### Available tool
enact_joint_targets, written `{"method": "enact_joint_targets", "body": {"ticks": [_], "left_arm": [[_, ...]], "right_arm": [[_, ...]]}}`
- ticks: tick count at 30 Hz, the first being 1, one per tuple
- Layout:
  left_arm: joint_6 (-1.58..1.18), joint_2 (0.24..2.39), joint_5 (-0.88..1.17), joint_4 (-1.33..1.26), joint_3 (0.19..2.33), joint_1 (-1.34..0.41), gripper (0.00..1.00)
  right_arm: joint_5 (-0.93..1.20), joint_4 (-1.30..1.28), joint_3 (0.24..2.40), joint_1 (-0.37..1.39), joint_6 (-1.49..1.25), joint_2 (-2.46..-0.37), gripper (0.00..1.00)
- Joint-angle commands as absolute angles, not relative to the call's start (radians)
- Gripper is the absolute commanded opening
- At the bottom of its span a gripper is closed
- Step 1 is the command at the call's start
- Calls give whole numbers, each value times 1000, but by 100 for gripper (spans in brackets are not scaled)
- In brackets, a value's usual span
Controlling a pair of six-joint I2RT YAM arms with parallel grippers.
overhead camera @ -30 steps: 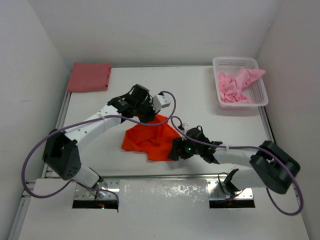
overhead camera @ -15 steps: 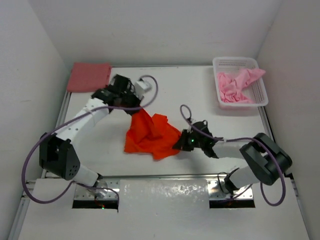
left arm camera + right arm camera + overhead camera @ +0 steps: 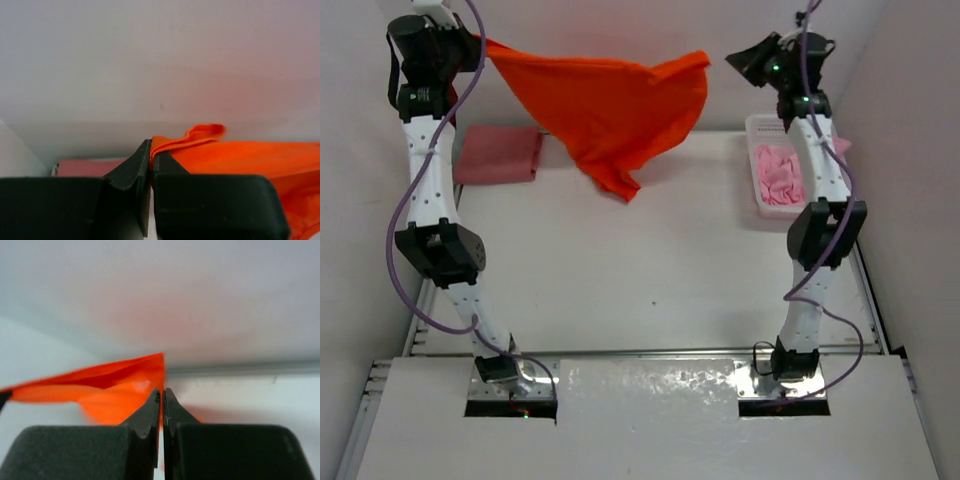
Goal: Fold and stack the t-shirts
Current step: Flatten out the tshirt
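The bright orange t-shirt [image 3: 610, 110] hangs spread in the air above the far side of the table, stretched out from the raised left arm. My left gripper [image 3: 480, 42] is shut on its left corner; in the left wrist view the cloth [image 3: 240, 155] is pinched at the jaw tips [image 3: 151, 150]. My right gripper [image 3: 732, 58] is shut on nothing, just off the right corner, and orange cloth [image 3: 110, 390] shows beyond its tips [image 3: 162, 392]. The dusty rose-red t-shirt [image 3: 500, 155] lies folded at the far left [image 3: 90, 165]. The light pink t-shirt [image 3: 780, 175] lies crumpled in the basket.
The white perforated basket [image 3: 753, 165] stands at the far right of the table, partly behind my right arm. White walls close in the table on the left, back and right. Both arms stand nearly upright.
Both arms have swung up from the table. The orange t-shirt, crumpled at the middle before, now hangs spread from the left one. My right gripper went from open to shut.
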State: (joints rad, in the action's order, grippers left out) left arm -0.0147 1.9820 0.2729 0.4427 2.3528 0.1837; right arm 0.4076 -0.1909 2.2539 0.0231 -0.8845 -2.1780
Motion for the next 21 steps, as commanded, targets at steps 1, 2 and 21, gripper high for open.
{"method": "enact_joint_targets", "body": {"ticks": [1, 2, 21], "left_arm": [[-111, 1924, 276, 193, 2324, 192, 0], [-92, 1921, 296, 208, 2318, 192, 0], [329, 1207, 766, 809, 1301, 106, 0]], "right_arm": [[419, -16, 2261, -60, -1046, -1988, 0], [396, 53, 2161, -69, -1033, -1933, 0], [76, -280, 1097, 345, -462, -1341, 13]]}}
